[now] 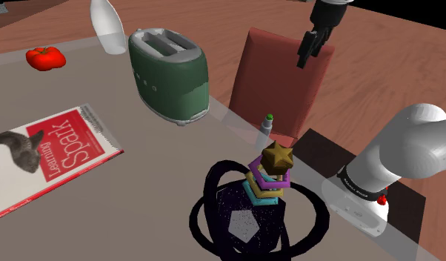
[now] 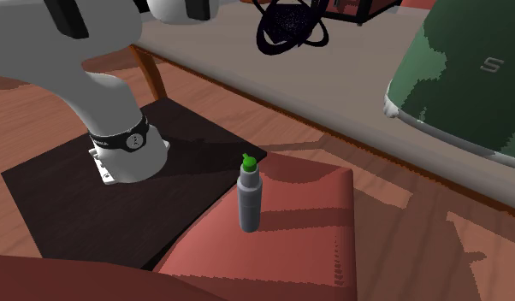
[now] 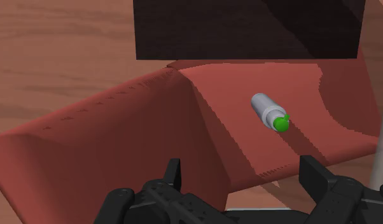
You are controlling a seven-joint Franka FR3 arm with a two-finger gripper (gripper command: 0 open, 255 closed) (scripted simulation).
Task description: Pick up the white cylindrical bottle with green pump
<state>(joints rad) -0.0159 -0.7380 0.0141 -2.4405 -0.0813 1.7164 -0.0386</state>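
Red cushioned chair seat (image 2: pixel 298 214) carries the grey cylindrical bottle with green pump (image 3: pixel 268 110), well beyond wide-open, empty jaws.

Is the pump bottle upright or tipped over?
Upright: the grey cylindrical bottle with green pump stands on its base on the red chair seat, pump uppermost.

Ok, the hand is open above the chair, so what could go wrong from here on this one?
1. The bottle is slim and stands upright on the red chair seat; a glancing finger could tip it over.
2. The hand hangs well above it, and in the wrist view the bottle is not centred between the fingers, so descending without realigning may miss it or clip the chair back.
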